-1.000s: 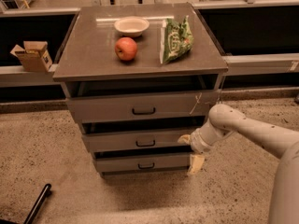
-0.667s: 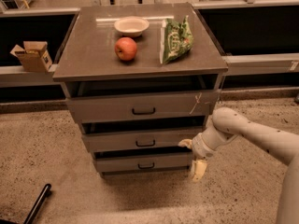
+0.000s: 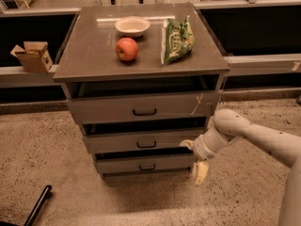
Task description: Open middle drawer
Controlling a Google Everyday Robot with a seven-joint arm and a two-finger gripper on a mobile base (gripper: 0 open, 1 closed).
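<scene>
"Well, where was the tool at that moment?"

"Low at the cabinet's right front corner, gripping nothing. Its two pale fingers were spread wide: one tip at the right end of the middle drawer, the other hanging beside the bottom drawer."

"And the danger?"

"It sat well away from the small loop handle at the front's centre. Had the robot pulled from that corner, the drawer would likely have skewed and jammed, or the lower finger might have dragged the bottom drawer instead. A hard jolt could also have set the apple rolling on the counter."

"What did the containers hold?"

"The white bowl looked empty. The green bag lay crumpled beside it, its contents hidden. The cardboard box on the left ledge had its flaps up, but its inside could not be seen. Each of the three drawers showed a dark gap above its front — nothing could be made out within."
</scene>
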